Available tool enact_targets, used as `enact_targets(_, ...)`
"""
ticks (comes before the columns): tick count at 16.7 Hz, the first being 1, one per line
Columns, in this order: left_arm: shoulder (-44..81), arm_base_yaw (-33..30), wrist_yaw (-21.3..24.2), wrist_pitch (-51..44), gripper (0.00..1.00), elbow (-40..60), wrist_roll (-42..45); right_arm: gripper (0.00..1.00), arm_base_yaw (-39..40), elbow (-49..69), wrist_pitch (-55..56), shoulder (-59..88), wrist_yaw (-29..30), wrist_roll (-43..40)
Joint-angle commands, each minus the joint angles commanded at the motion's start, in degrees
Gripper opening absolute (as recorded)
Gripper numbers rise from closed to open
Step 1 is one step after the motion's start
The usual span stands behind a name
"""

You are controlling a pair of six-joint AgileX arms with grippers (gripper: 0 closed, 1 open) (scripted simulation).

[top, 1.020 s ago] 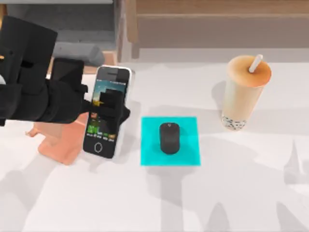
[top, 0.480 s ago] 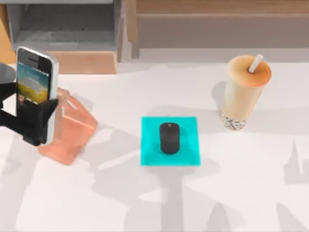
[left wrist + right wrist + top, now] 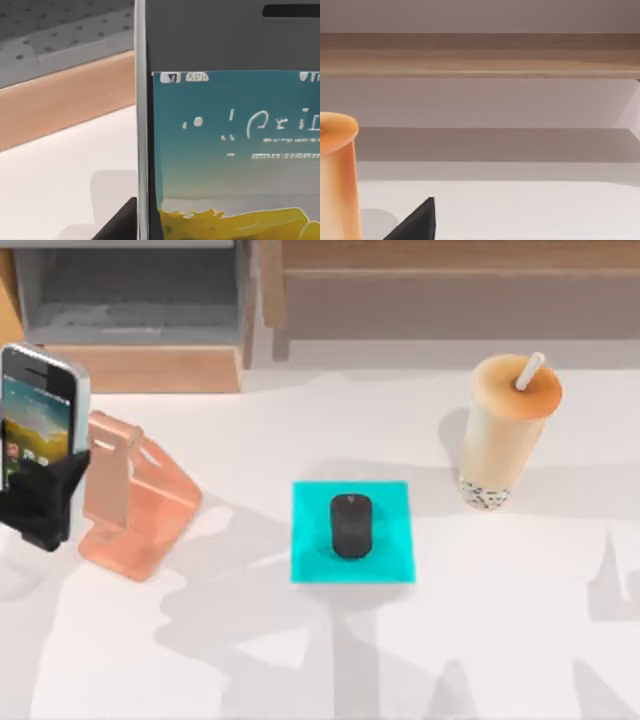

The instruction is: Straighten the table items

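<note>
Smartphone (image 3: 38, 425) stands upright at the far left edge of the top view, pinched at its lower end by the left gripper (image 3: 42, 502), fingers closed on its sides, just beside the pink stand (image 3: 140, 505); computer mouse (image 3: 350, 526) rests on the cyan pad (image 3: 390, 560) at centre; bubble-tea cup (image 3: 505, 430) stands upright at upper right on the table (image 3: 500, 640); right gripper's opening I cannot tell.

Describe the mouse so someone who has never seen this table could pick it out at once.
Start at the white table in the top view and find the flat cyan square pad near its middle. The mouse lies on that pad, between the pink phone stand to the left and the bubble-tea cup to the right. It is the small black oval, low and flat.
</note>
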Motion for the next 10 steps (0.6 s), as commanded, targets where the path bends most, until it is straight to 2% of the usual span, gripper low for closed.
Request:
enact_targets(2,-0.6,0.8,-0.5,0.2,0.00,0.5,0.4,1.00,0.0,0.0,0.0,0.0,0.0,0.0)
enact_targets(7,-2.1,6.5,-5.7,3.9,0.00,3.4,3.0,1.00,0.0,0.0,0.0,0.0,0.0,0.0)
enact_targets(10,1.8,5.4,-7.3,8.5,0.00,3.6,3.1,1.00,0.0,0.0,0.0,0.0,0.0,0.0)
